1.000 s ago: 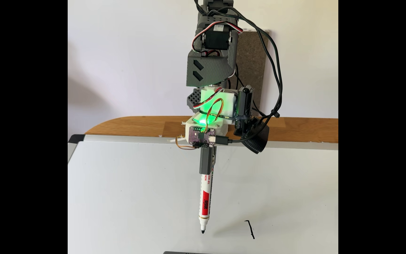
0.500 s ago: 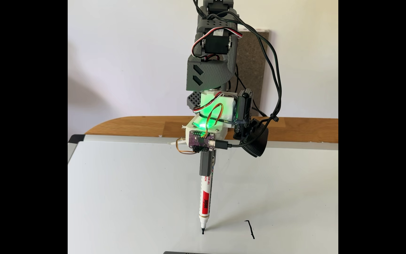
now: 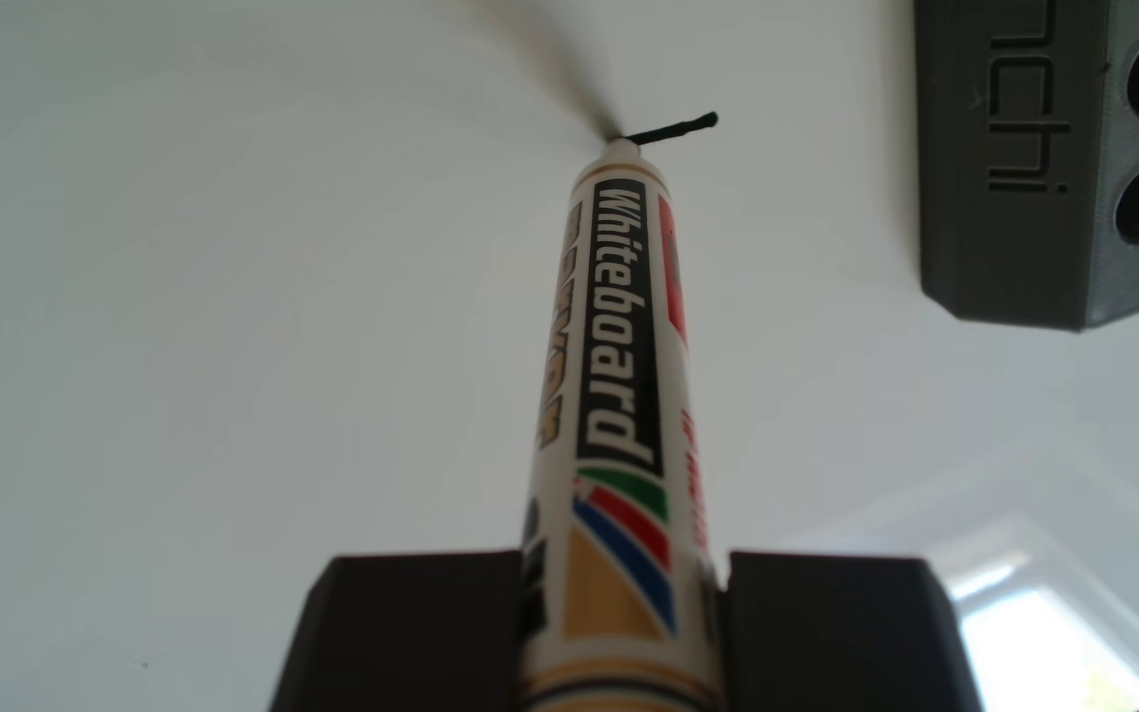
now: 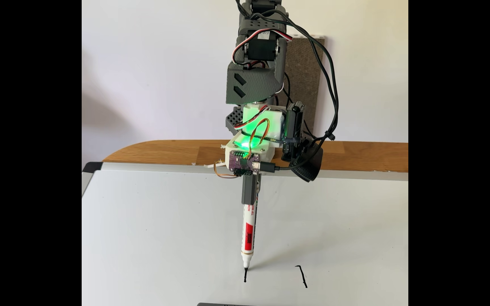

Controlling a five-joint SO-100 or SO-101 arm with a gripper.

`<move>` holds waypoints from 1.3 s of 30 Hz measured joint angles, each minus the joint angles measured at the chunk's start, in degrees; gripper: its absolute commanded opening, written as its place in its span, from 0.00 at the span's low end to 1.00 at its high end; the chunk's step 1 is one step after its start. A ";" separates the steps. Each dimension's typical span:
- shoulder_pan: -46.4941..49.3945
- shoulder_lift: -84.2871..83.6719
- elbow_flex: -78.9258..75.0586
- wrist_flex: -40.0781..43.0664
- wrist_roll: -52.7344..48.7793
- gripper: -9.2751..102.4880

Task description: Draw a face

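Note:
My gripper (image 3: pixel 621 575) is shut on a white whiteboard marker (image 3: pixel 621 342), its dark jaws pressed against both sides of the barrel. In the fixed view the gripper (image 4: pixel 250 201) holds the marker (image 4: pixel 248 235) nearly upright, tip down on the whiteboard (image 4: pixel 155 235). The face is thin black line-work. A short fresh stroke (image 4: pixel 245 276) runs from the tip toward the camera, and in the other view this stroke (image 3: pixel 676 129) slants right from the tip. To the right of it in the fixed view is a longer stroke with a small hook (image 4: pixel 302 276) at its top.
A grey holder block (image 3: pixel 1032 171) with round holes and engraved lettering lies on the board at the other view's upper right. Its edge (image 4: pixel 226 304) peeks in at the fixed view's bottom. Behind the whiteboard are a wooden table edge (image 4: pixel 164 151) and the wall.
The marker tip came down onto the board, then drew back toward the arm. It left a short black stroke where there was only a dot half a second ago.

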 measured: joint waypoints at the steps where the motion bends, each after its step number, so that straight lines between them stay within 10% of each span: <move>1: 0.00 0.79 0.79 0.18 0.00 0.07; 16: -0.09 6.24 2.02 -5.98 6.50 0.07; 39: -18.19 32.08 15.91 -5.36 58.89 0.07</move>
